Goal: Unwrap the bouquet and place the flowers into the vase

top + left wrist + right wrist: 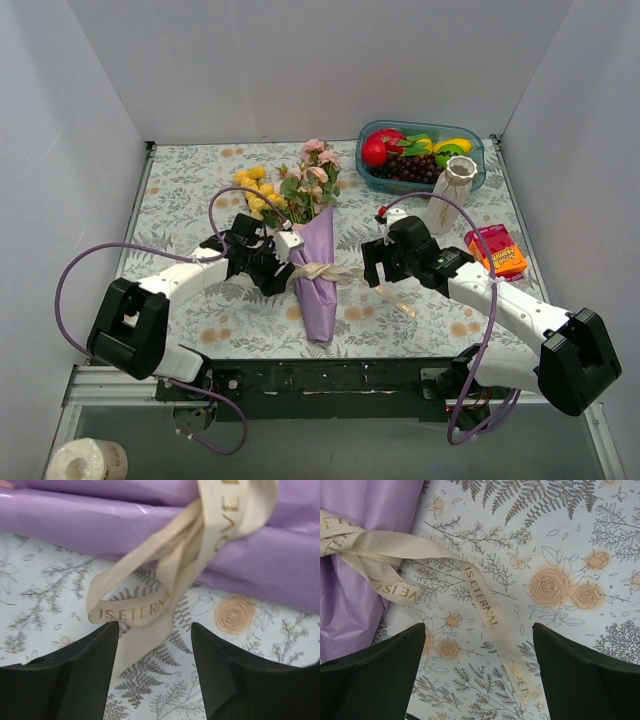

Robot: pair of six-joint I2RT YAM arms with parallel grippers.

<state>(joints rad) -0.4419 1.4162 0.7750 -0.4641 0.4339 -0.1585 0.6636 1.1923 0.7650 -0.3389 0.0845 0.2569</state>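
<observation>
The bouquet [318, 275] lies on the desk [195, 190] between the arms, stems toward them, its cream ribbon [131, 614] loop between the parted left claw [154, 630], the right claw [479, 632] also wide apart.

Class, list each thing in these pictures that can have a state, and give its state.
bouquet, wrapped, lying flat
ribbon, knotted round the bouquet
vase, upright, no flowers
fruit tub, filled
left gripper, jaws apart, ribbon loop between
right gripper, jaws wide open
</observation>
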